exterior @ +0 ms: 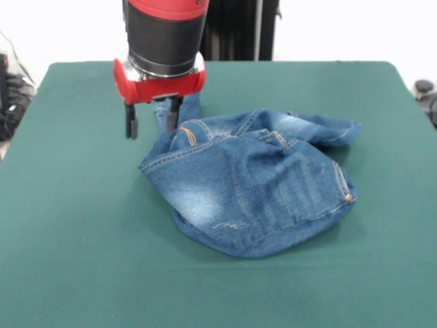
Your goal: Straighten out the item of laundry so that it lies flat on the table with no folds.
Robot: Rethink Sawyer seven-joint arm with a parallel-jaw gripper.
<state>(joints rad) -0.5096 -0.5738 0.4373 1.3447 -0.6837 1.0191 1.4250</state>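
Green felt covers the table (75,225), which fills nearly the whole front view, with a pale wall and a dark stand behind its far edge. Its top is bare around the laundry on every side.

Next in size are the jeans (252,191), lying a little right of the table's middle. They are bunched into a rounded heap, not spread out: a broad panel of blue denim with a faded whitish patch faces the camera, its lower edge curling under. Tan stitching runs along the seams, and a pocket edge shows near the top left of the heap. One part of the cloth trails off to the right behind the heap, and another narrow strip pokes up at the far left, behind the fingers. A copper rivet (349,197) sits near the right edge.

Above the heap's far left corner hangs the red and black arm (164,34), coming down from the top edge. Its gripper (153,123) has two dark fingers (131,123) spread apart, with nothing between them. The left one is over bare felt; the right one is at the jeans' upper left edge, though I cannot tell whether it touches the cloth.
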